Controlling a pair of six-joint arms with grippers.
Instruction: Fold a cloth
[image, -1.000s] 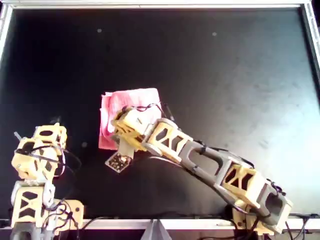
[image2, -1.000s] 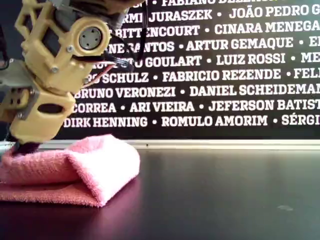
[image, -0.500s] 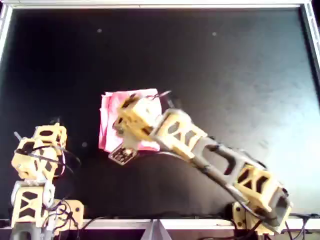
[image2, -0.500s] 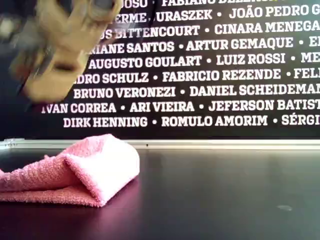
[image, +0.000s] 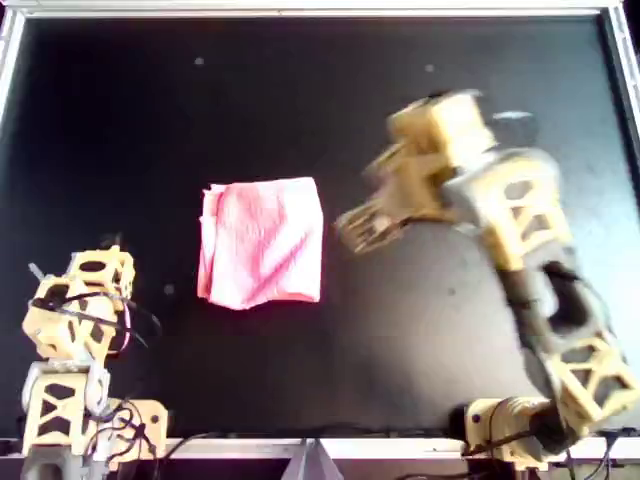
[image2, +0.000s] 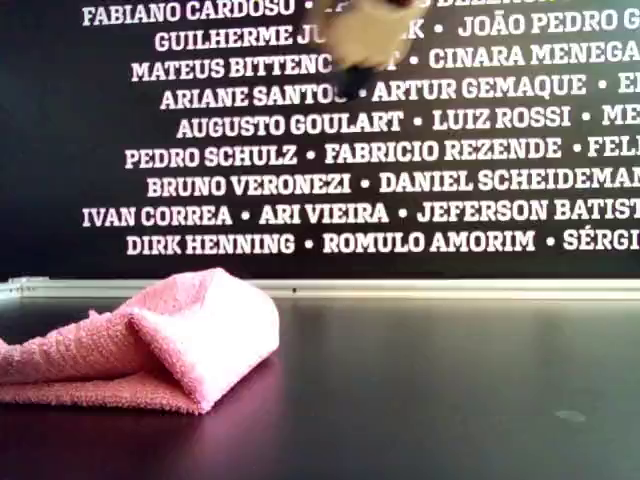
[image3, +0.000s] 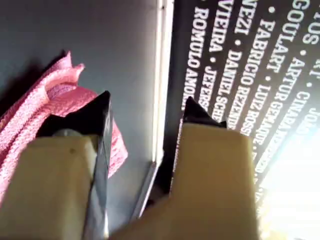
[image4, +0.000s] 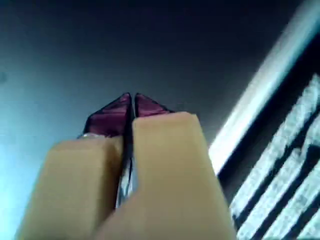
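Pink cloth (image: 262, 242) lying folded on the black bench (image: 450, 120), a bit toward the overhead view's left of centre, with nothing touching it. From the exterior view, a puffy rounded fold faces that view's right. Right end effector (image4: 132, 100) pressed together with nothing in it, up off the bench and well apart from the cloth on the overhead view's right, blurry there. Left end effector (image3: 145, 107) spread apart, empty, parked at the overhead view's lower left with the cloth visible beyond it.

right pincer (image: 350, 228) lifted off cloth (image: 262, 243), swung away
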